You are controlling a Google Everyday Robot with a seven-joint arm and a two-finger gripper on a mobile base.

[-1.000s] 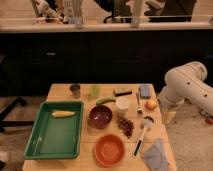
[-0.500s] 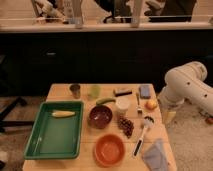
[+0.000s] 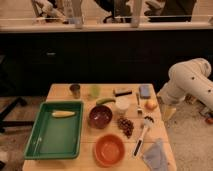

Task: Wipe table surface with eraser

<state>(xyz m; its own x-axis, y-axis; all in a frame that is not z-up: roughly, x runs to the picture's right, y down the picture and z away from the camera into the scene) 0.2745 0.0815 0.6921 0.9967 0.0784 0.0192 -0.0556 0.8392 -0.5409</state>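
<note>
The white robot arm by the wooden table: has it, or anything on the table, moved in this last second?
Only the arm moved slightly. The gripper hangs off the right edge of the light tan wooden tabletop, and the small dark-topped oblong eraser lies untouched near the far edge.

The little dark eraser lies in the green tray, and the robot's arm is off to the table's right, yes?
Not quite: the camera view shows the eraser on the table surface near its far edge, outside the green tray. The arm is indeed off to the right, its gripper raised beside the table's edge.
</note>
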